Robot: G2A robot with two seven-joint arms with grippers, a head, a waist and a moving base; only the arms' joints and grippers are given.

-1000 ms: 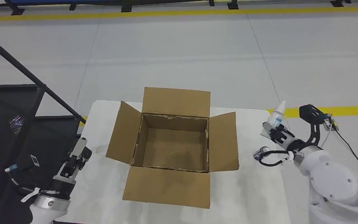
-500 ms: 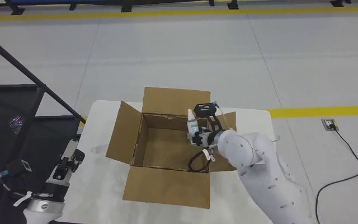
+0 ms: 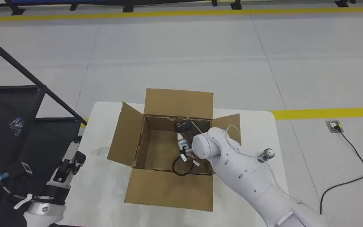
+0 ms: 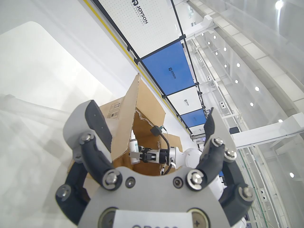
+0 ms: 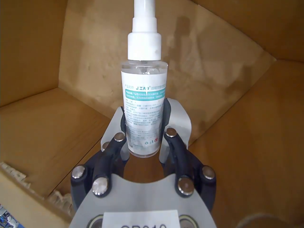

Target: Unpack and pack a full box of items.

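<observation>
An open cardboard box (image 3: 178,105) stands in the middle of the white table, its flaps spread outward. Inside it, near the middle, my right gripper (image 3: 183,146) is shut on a clear spray bottle (image 3: 181,139) with a white pump top. The right wrist view has the spray bottle (image 5: 143,91) clamped by its lower body in the right gripper (image 5: 144,117), above the bare box floor (image 5: 47,129). My left gripper (image 4: 154,122) is open and holds nothing, well above the table, to the left of the box. The top view puts the left gripper (image 3: 71,164) at the table's left edge.
A small dark can (image 3: 265,154) stands on the white table (image 3: 99,122) to the right of the box. A black fabric bin on a frame (image 3: 22,130) sits just left of the table. The box's right flap (image 3: 232,127) lies beside my right arm.
My right arm swung from the table's right edge over the right flap and down into the box, carrying the spray bottle. The left gripper dropped slightly towards the table's left corner.
</observation>
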